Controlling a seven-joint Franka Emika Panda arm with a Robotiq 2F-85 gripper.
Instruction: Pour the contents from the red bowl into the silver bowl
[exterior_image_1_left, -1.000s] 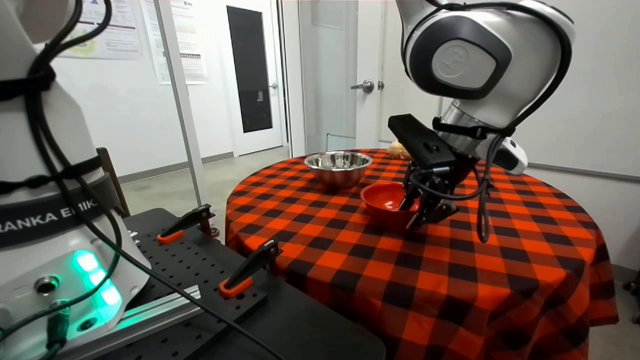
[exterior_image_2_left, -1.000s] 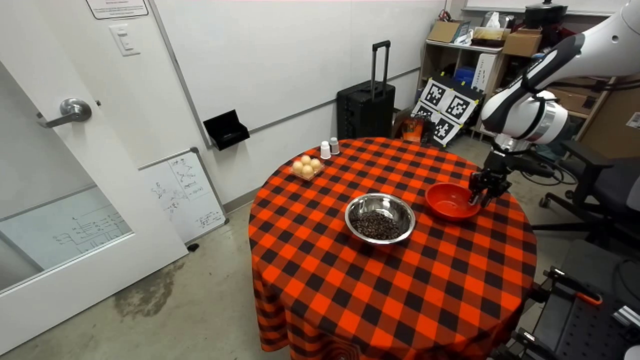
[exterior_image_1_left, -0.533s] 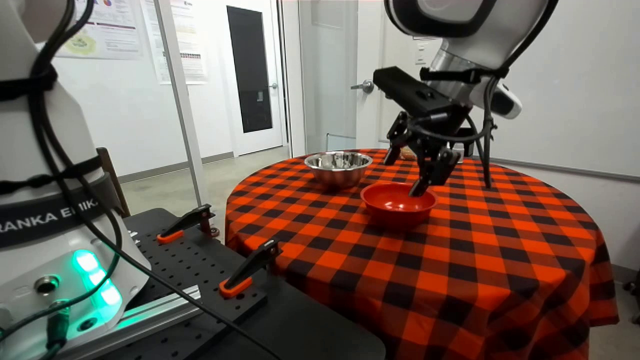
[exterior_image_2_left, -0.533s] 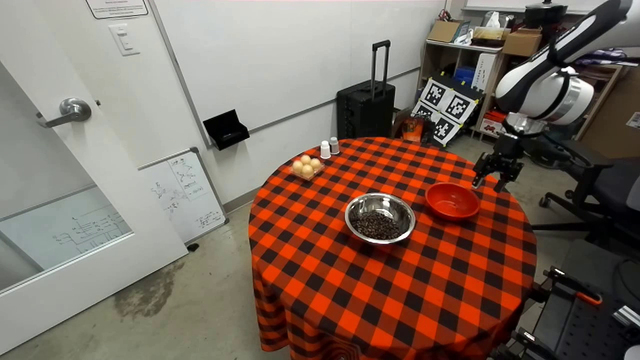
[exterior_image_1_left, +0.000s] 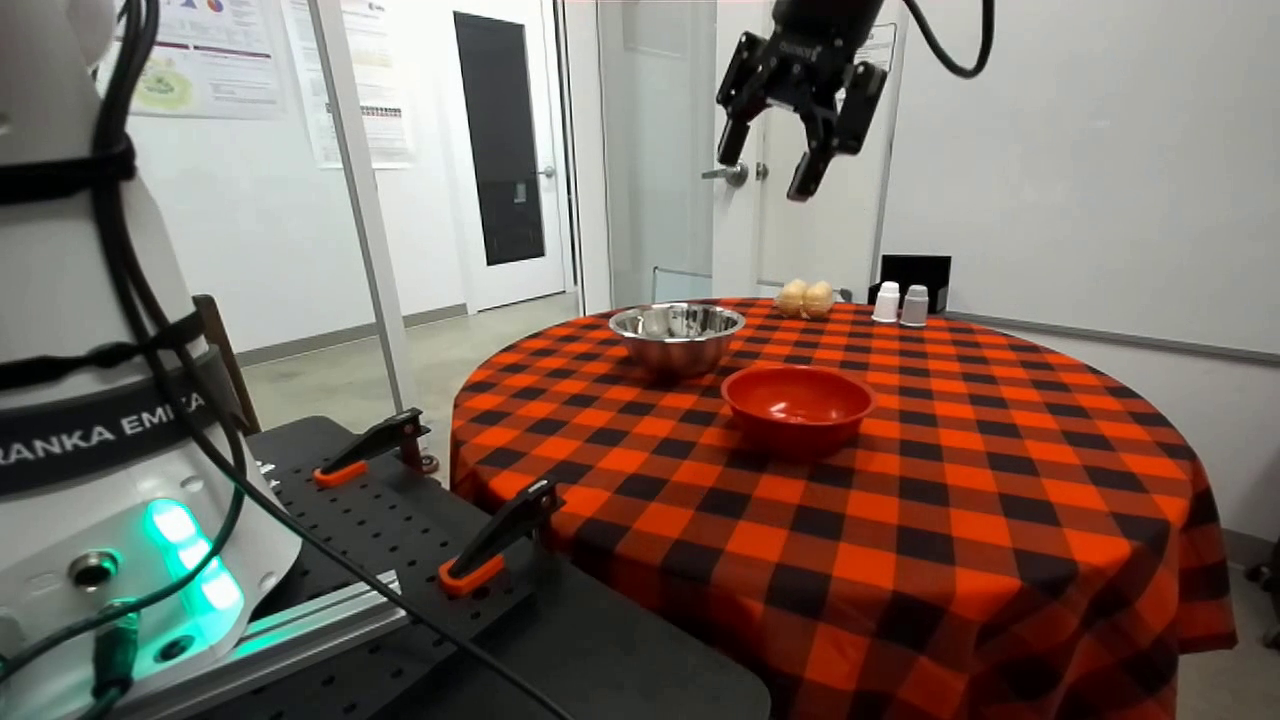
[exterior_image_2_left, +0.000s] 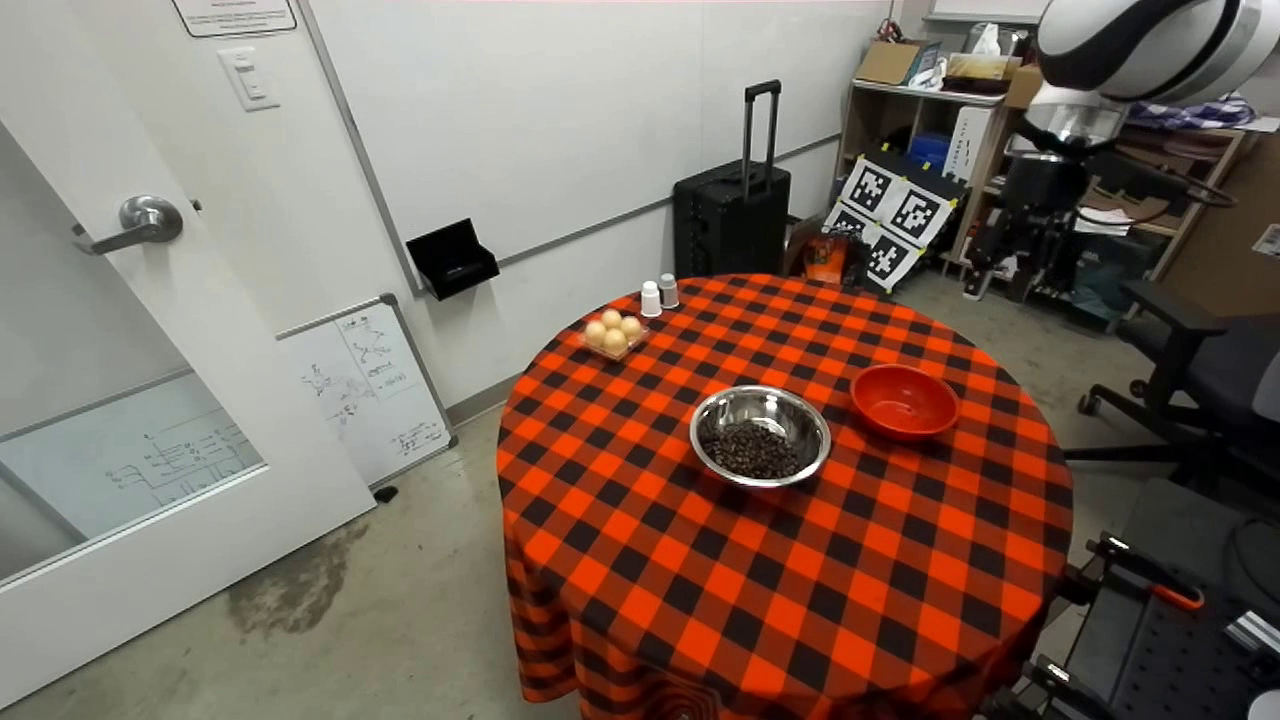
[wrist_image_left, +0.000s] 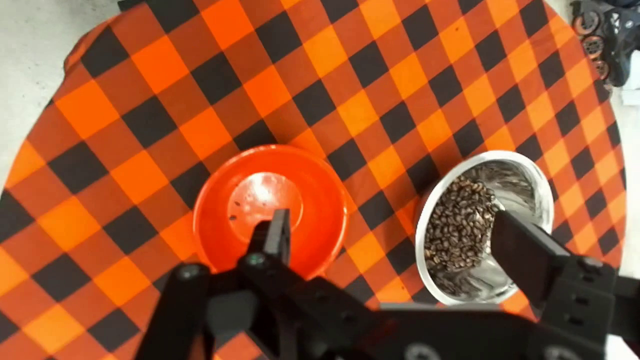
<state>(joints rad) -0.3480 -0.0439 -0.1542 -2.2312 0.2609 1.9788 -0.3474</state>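
Red bowl (wrist_image_left: 265, 200), silver bowl (wrist_image_left: 520, 195), each partly hidden by fingers (wrist_image_left: 525, 255) standing apart, wrist view

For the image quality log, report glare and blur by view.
Wrist view: glare spot inside the red bowl; open jaws look soft. In both exterior views, the silver bowl glints; in an exterior view, base lights wash out nearly white.

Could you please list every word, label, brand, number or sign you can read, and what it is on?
"RANKA EMIKA": dark band on the robot's base, cut at the picture edge, K partly covered.
Too small or blurred to read:
lettering above the jaws
wall posters
sign above the light switch
handwriting on the leaning whiteboard
cardboard box label
any print on shelf goods
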